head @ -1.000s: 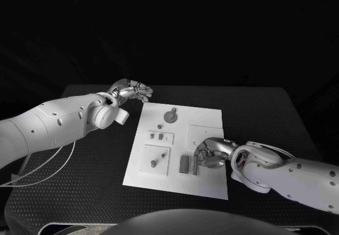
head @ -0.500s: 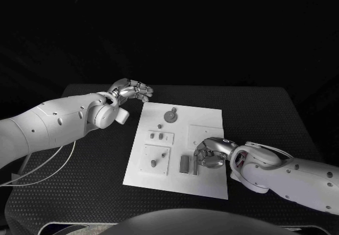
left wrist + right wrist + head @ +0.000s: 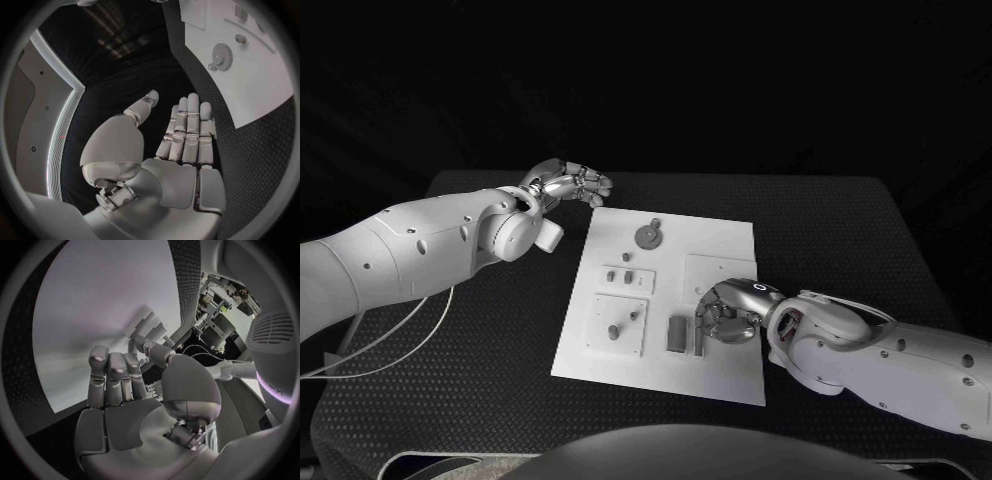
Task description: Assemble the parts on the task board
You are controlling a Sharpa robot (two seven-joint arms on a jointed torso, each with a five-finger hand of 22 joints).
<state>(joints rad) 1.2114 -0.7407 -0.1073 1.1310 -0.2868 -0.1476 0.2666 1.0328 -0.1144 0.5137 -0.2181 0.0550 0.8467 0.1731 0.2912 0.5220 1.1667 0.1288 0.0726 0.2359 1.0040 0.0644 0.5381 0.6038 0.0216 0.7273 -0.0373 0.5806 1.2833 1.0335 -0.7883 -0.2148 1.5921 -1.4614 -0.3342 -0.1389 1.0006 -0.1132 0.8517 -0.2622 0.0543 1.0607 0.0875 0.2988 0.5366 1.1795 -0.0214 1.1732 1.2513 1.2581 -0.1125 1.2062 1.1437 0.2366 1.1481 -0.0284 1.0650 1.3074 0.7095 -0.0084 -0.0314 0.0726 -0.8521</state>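
Right hand hovers over the task board; whether its curled fingers pinch a part cannot be told. The upright part stands just beside them: descend vertically. Left hand, fingers close together, empty.

The right hand hovers over the white task board.

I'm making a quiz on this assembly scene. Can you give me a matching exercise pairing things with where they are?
Things:
1. left robot hand
2. right robot hand
3. round gear-like part
4. task board

Places:
A. middle of the table
B. on the board's far end
C. over the board's near right part
D. off the board, beyond its far left corner

Pairs: 1-D, 2-C, 3-B, 4-A
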